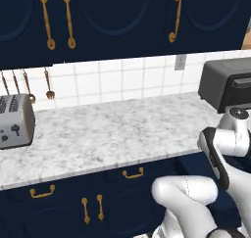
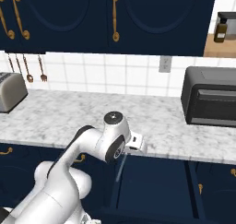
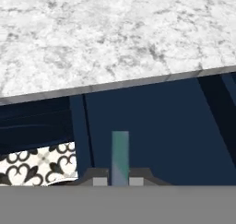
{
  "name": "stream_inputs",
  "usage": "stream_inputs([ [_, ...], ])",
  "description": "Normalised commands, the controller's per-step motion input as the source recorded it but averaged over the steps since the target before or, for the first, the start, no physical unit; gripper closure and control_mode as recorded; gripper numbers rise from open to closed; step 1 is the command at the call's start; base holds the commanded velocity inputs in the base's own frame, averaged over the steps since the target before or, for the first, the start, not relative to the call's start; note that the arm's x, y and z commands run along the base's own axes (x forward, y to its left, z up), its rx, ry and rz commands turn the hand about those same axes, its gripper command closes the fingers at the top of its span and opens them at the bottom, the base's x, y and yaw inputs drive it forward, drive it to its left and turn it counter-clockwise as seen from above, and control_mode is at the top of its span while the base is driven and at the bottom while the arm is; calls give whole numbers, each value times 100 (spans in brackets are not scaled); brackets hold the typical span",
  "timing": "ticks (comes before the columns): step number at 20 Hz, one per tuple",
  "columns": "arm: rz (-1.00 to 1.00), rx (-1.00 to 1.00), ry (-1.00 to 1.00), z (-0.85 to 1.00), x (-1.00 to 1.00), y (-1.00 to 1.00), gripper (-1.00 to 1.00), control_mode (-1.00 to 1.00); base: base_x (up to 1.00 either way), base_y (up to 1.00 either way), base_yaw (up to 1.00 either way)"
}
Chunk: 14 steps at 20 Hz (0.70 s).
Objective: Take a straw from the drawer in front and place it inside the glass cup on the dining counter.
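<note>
a: gripper (image 3: pixel 119 181) state?

b: jaws drawn in narrow, clamped on the straw (image 3: pixel 120 156). in the hand view a pale teal straw stands up between the two dark fingertips (image 3: pixel 99 179), pinched at its lower end. in the right base view the same straw (image 2: pixel 121 167) hangs down from the hand, a thin pale stick against dark blue.

a: where is it relative to the drawer?

b: the drawer (image 2: pixel 152 191) stands pulled out under the marble counter edge (image 2: pixel 184 156); in the right base view the straw hangs over the drawer's left part, its lower end just beside the left wall. whether the tip touches anything inside, cannot tell. in the hand view the dark blue drawer interior (image 3: pixel 156 131) lies behind the straw, with a patch of black-and-white patterned floor (image 3: pixel 39 165) to its left.

a: anything else around the drawer?

b: above it, on the counter, a black toaster oven (image 2: pixel 209 96) sits to the right and a silver toaster (image 1: pixel 14 122) far to the left. utensils (image 1: pixel 49 85) hang on the white tile wall above the toaster. navy upper cabinets (image 1: pixel 112 16) with brass vertical handles run over the counter. left of the open drawer, shut drawer fronts carry small curved brass handles (image 1: pixel 133 173).

a: arm?

b: the white arm (image 2: pixel 97 144) is folded in front of the counter, wrist at the counter edge, hand pointing down over the drawer.
</note>
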Motion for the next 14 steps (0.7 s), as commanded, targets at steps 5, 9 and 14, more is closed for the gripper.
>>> stream_inputs([
  [5, -11, 1, 0, 100, -28, 34, 100, -100, 0, 0, 0],
  [9, -1, 0, 0, 39, -6, 29, 100, -100, 0, 0, 0],
  [14, 0, 0, -2, 36, -1, 23, 100, -100, 0, 0, 0],
])
